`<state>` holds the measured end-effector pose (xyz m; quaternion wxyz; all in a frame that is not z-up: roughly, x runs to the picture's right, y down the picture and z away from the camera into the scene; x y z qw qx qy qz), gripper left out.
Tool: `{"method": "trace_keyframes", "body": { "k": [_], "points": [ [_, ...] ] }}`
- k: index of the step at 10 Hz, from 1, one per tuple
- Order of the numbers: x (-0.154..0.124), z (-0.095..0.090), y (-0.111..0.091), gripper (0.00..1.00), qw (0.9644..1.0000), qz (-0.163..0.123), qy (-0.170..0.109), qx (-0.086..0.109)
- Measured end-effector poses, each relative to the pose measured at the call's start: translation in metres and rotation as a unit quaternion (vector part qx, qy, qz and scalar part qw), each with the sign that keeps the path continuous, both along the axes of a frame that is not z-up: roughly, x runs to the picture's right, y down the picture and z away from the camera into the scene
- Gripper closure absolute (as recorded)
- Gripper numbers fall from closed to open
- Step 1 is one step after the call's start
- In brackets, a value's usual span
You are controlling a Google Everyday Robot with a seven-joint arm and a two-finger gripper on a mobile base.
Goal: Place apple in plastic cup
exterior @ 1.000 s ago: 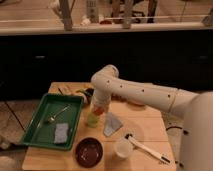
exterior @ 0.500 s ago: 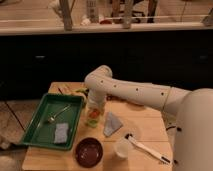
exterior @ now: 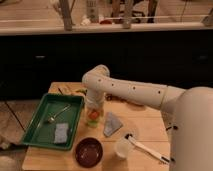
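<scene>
The light yellow-green plastic cup (exterior: 92, 122) stands upright on the wooden table (exterior: 150, 125), just right of the green tray. The small orange-red apple (exterior: 93, 114) shows right at the cup's rim, directly under my gripper. I cannot tell whether the apple rests inside the cup, but it is no longer held. My gripper (exterior: 94, 108) points straight down over the cup from the white arm's bend (exterior: 97, 80). The arm reaches in from the right.
A green tray (exterior: 40, 125) at the left holds a spoon (exterior: 59, 114) and a grey sponge (exterior: 61, 132). A dark bowl (exterior: 89, 151), a whitish translucent cup (exterior: 122, 147), a white utensil (exterior: 145, 148) and a grey-blue pouch (exterior: 111, 124) lie in front and to the right.
The arm has swung a little to the left. The gripper now sits right over the green cup with the apple at its rim.
</scene>
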<state>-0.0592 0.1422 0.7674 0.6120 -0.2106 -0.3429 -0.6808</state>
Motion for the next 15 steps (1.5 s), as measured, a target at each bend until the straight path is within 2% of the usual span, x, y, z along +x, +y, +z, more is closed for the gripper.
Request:
{"method": "trace_keyframes", "body": {
  "k": [7,15],
  "points": [
    [-0.004,0.002,-0.003,0.2,1.0,-0.002,-0.004,-0.002],
    [-0.003,0.006,-0.014,0.2,0.9999,0.013,0.0,0.0]
  ]
}}
